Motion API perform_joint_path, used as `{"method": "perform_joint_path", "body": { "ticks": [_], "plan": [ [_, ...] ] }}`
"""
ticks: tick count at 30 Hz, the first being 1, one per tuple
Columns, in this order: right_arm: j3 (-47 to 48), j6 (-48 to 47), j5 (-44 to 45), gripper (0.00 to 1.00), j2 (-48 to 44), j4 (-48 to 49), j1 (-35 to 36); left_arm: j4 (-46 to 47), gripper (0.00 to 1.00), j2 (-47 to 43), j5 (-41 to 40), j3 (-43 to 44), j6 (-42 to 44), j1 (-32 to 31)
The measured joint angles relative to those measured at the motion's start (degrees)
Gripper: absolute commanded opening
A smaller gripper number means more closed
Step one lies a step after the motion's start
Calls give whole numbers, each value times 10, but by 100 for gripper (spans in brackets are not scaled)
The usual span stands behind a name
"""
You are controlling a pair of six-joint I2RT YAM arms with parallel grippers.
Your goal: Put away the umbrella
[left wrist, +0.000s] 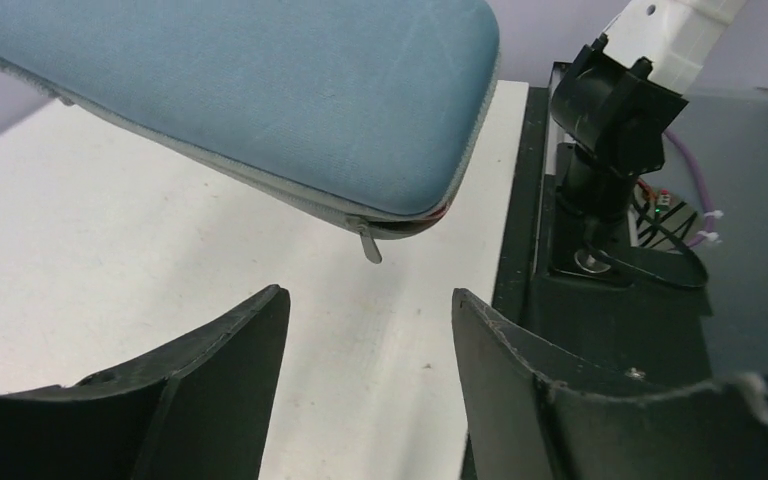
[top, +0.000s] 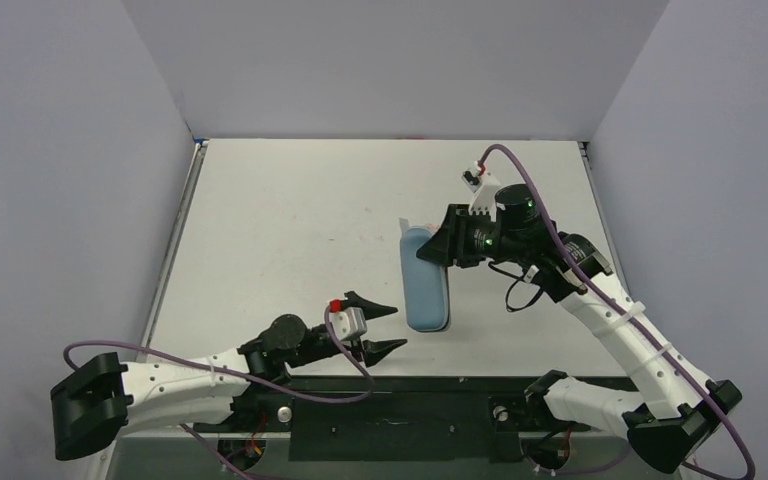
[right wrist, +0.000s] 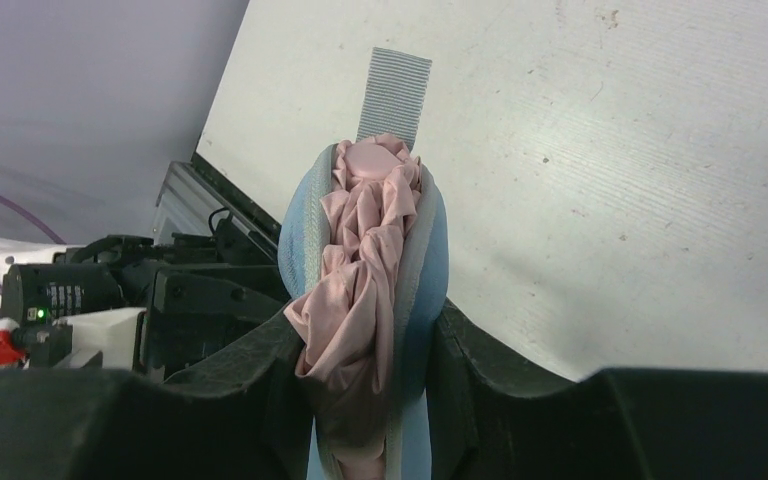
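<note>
The umbrella (right wrist: pixel 365 240) shows as bunched salmon-pink fabric with a round pink end, lying inside the open light blue case (right wrist: pixel 432 262). My right gripper (right wrist: pixel 365 350) is shut across the case's far end, one finger on the pink fabric and the other on the blue shell. From above, the case (top: pixel 425 290) hangs lengthwise above the table with the right gripper (top: pixel 438 250) at its far end. My left gripper (top: pixel 398 328) stands open just left of the case's near end. In the left wrist view the case (left wrist: pixel 290 90) and its zipper pull (left wrist: pixel 370 245) hang ahead of the open left gripper (left wrist: pixel 370 310).
A grey ribbed strap (right wrist: pixel 395 95) sticks out from the case's far end above the white table. The black base rail (top: pixel 410 400) runs along the near edge. The right arm's base (left wrist: pixel 610 130) stands to the right of the case's near end. Grey walls enclose the table.
</note>
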Motion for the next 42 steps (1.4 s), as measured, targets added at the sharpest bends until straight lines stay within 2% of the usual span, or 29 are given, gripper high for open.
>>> {"method": "perform_joint_path", "body": {
  "ticks": [10,22,28,38,42],
  "plan": [
    [38,12,65,0,21,-60,5,96,40,85,-64,0,84,-44],
    [41,14,86,0,25,-74,17,156,39,141,-116,8,128,-54],
    [41,15,87,0,31,-74,21,166,34,167,-118,20,137,-54],
    [41,17,90,0,33,-74,24,171,13,180,-117,25,143,-54],
    [41,19,90,0,33,-74,24,172,0,180,-115,25,145,-54]
  ]
}}
